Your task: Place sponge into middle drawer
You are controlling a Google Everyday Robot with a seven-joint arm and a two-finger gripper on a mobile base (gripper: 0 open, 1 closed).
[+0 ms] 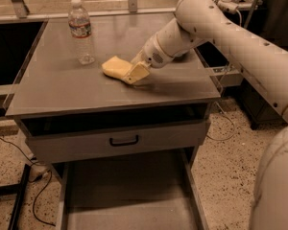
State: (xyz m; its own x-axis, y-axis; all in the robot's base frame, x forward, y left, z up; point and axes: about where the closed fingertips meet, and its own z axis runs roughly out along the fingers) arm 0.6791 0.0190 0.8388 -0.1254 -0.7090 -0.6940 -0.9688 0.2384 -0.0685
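The step in hand is the pick-up. The sponge (115, 66) lies flat on the worktop (62, 90), about midway between the left and right edges and somewhat closer to the front edge than the back. It has not yet been lifted and is nowhere near its goal.

The gripper (137, 73) sits at the sponge's right end, low on the worktop and touching or overlapping that end. The arm (216, 28) reaches in over the back right corner and slopes down toward the middle. The gripper is closed, but I cannot tell whether it is already clamped on the foam, because its tip blends into the sponge.

A water bottle (81, 30) stands upright toward the back left corner, just left of the sponge and apart from it.

Below the front edge is a closed drawer front (86, 145) with a black handle (124, 141). Under that, the middle drawer (129, 190) is pulled out, showing its flat grey floor and low side walls.

The next move likely calls for a firm hold on the soft foam and then a straight lift clear of the worktop. After that comes a carry out over the front edge and down past the handled front. The release should be low over the drawer floor, so the light sponge does not bounce out.
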